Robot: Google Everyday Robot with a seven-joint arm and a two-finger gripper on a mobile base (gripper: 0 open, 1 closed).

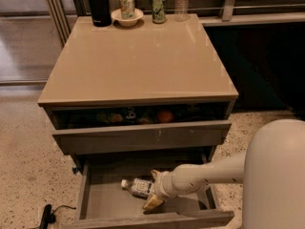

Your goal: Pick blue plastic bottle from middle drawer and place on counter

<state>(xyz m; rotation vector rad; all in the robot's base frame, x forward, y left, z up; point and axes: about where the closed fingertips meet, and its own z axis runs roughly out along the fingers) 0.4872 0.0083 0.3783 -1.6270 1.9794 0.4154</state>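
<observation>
Claw [153,190] spread wide, straddling the blue plastic bottle [136,187] in the middle drawer [107,203].

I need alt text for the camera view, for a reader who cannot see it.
The robot's gripper reaches into the open middle drawer, at a small blue plastic bottle lying on its side. Above, the tan counter holds a black flask, two cans and a clear bottle at its back edge.
</observation>
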